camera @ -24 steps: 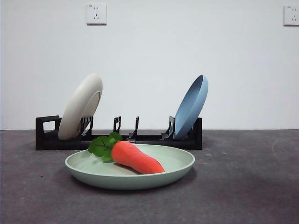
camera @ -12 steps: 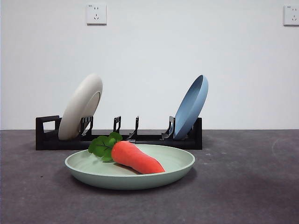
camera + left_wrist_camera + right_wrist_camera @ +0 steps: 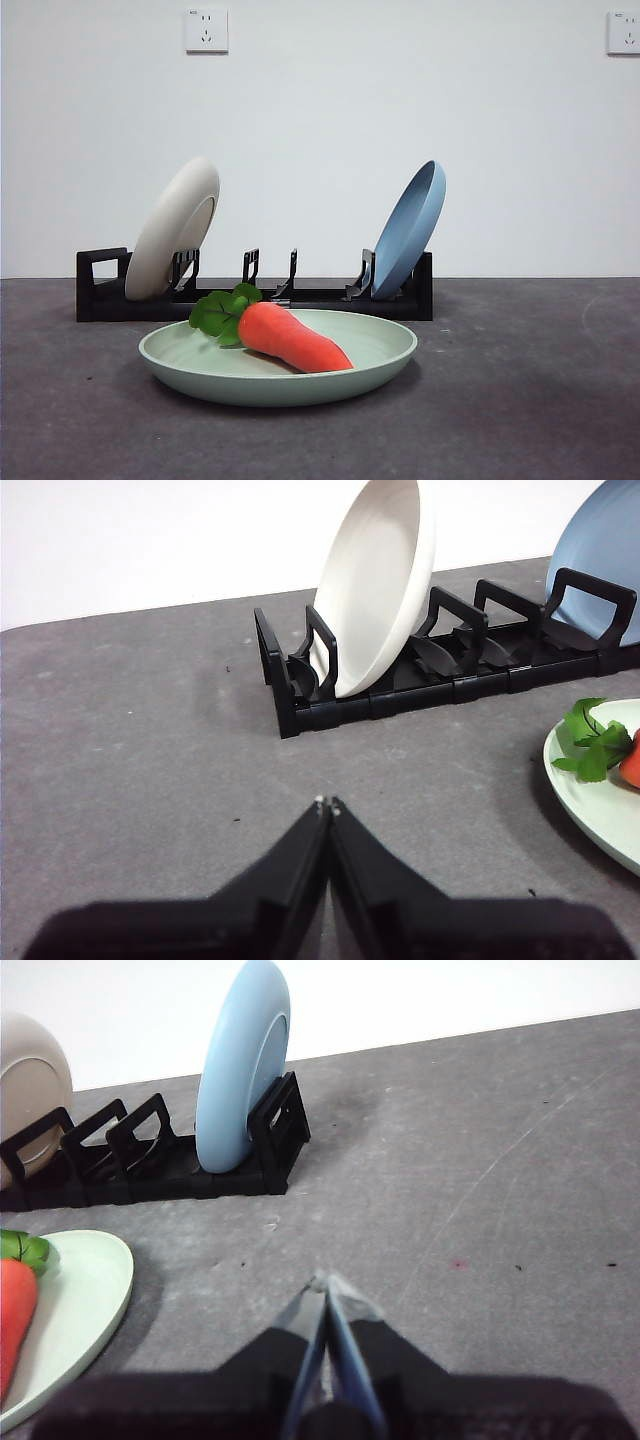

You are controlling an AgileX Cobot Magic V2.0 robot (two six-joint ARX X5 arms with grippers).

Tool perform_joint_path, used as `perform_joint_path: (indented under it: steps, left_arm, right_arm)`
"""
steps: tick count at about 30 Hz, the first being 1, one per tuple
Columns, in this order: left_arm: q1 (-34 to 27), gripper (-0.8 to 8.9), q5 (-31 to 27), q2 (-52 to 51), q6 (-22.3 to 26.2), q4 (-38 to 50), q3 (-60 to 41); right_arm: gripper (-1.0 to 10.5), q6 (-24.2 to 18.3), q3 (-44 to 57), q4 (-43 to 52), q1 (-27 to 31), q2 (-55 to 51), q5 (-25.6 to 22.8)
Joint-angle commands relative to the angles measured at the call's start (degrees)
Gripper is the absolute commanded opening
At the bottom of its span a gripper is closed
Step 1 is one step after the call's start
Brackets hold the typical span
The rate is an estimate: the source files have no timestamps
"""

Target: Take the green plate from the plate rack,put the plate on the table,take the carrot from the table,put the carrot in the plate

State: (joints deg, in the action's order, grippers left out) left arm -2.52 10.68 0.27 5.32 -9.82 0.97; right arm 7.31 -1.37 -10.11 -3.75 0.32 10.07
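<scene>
The green plate (image 3: 370,365) lies flat on the table (image 3: 530,400) in front of the plate rack (image 3: 100,290). The carrot (image 3: 295,340) rests inside it, leaves toward the left. The plate's edge also shows in the left wrist view (image 3: 600,805) and in the right wrist view (image 3: 80,1300), where the carrot (image 3: 12,1305) lies on it. My left gripper (image 3: 328,803) is shut and empty over bare table, short of the rack's handle end (image 3: 275,670). Off to the plate's other side, my right gripper (image 3: 322,1282) is shut and empty. Neither arm shows in the front view.
A cream-white plate (image 3: 175,228) leans in the rack's left slots and a blue plate (image 3: 410,228) in its right slots. The white plate (image 3: 375,585) and blue plate (image 3: 243,1065) also show in the wrist views. A white wall stands behind the table.
</scene>
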Motion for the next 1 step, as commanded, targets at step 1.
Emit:
perform_joint_path:
  steps: [1]
  left_arm:
    - [-0.2, -0.03, 0.02, -0.15, -0.37, 0.26, -0.79]
  right_arm:
    - [0.0, 0.57, 0.98, 0.33, -0.07, 0.04, 0.02]
